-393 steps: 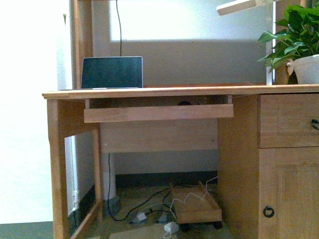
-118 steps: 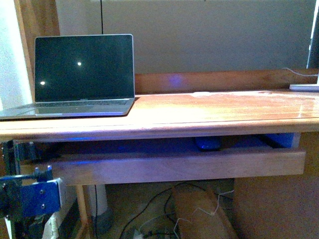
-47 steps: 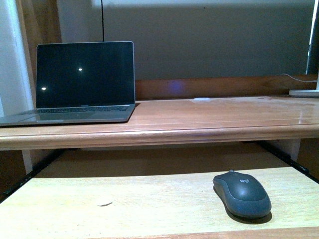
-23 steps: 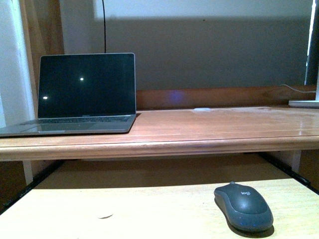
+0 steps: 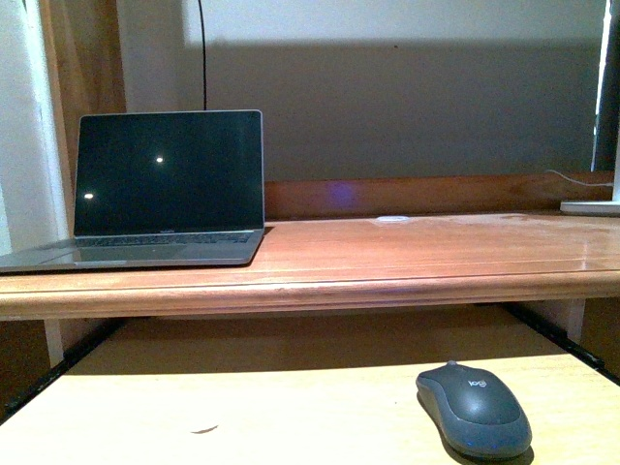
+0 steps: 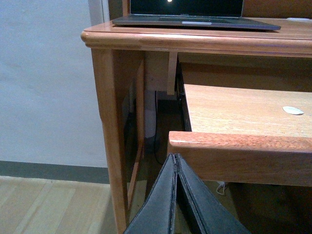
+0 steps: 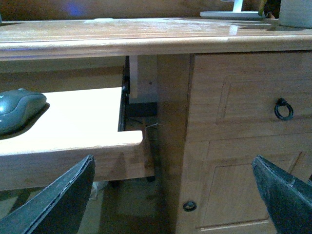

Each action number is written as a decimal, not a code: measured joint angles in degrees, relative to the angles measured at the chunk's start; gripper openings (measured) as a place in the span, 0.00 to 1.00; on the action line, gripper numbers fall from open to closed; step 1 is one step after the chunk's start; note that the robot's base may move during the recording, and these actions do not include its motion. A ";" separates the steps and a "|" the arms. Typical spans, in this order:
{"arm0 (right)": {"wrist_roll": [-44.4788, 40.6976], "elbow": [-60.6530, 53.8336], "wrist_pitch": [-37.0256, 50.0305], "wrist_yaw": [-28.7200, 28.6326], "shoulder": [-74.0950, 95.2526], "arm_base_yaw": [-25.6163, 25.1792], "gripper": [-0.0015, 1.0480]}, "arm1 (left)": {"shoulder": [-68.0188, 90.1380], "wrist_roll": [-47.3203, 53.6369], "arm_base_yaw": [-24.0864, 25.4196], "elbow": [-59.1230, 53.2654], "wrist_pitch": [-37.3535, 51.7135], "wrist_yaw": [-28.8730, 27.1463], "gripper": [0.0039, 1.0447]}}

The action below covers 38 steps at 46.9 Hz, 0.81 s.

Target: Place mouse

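The mouse is lying toward the pull-out tray's right end; the left pincer is being held clenched, the right pincer spread (both empty). Nudged clumsily, the mouse risks being pushed off.

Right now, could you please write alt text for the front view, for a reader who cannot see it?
A small dark grey oval wireless mouse lies on the right of a pale wooden pull-out tray. Above and behind, an open silver laptop with a dark screen stands at the left of a reddish-brown wooden desktop.
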 joint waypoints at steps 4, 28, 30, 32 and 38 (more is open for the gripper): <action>0.00 0.00 0.00 0.02 0.00 0.00 0.93 | -0.07 0.00 0.00 0.00 0.00 0.02 0.02; 9.68 10.29 -2.03 9.38 12.92 0.63 0.93 | -0.11 0.02 0.00 0.00 0.00 0.02 0.42; 9.73 13.29 2.51 10.40 17.49 1.77 0.93 | -0.11 0.02 0.00 0.00 0.00 0.02 0.50; 9.49 16.37 7.32 12.04 23.26 4.31 0.93 | -0.11 0.00 0.00 0.00 0.00 0.02 0.61; 8.63 24.92 13.62 17.09 37.55 16.46 0.93 | -0.11 0.02 0.00 0.00 0.00 0.02 0.89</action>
